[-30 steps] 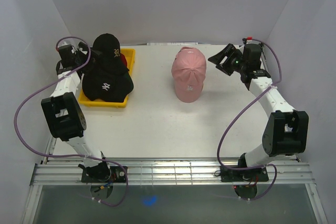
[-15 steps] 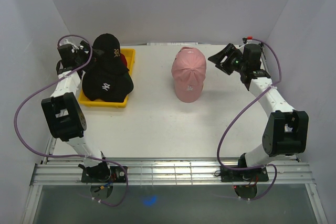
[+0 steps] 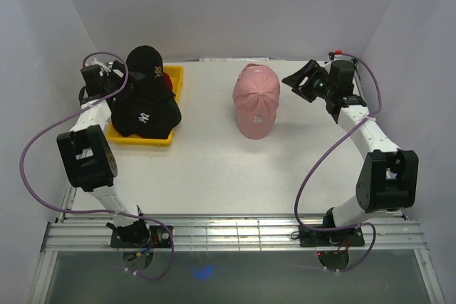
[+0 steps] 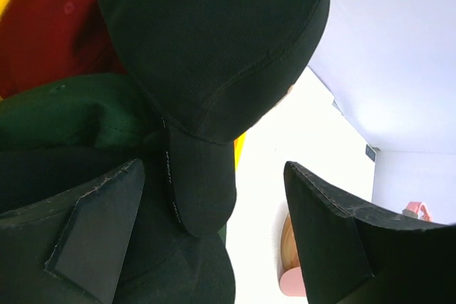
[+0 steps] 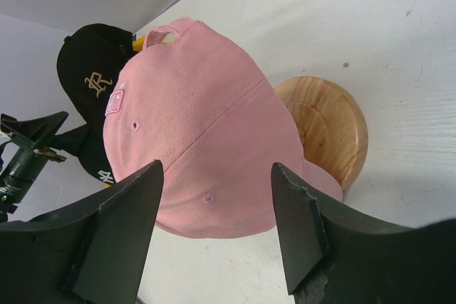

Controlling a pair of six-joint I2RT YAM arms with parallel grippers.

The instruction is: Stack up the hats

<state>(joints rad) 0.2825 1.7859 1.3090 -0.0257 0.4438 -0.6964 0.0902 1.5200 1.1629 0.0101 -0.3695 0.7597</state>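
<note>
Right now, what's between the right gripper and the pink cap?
Nothing. In the top view only bare table separates the right gripper from the pink cap; the right wrist view shows the cap unobstructed beyond its open fingers.

We read a white "NY" on the lower black fabric cap (image 3: 142,115) at the far left corner of the counter (image 3: 214,169), and a tan "R"-like monogram on the upper black fabric cap (image 3: 146,62). The white emblem on the pink fabric cap (image 3: 256,94) reads "LA".
</note>
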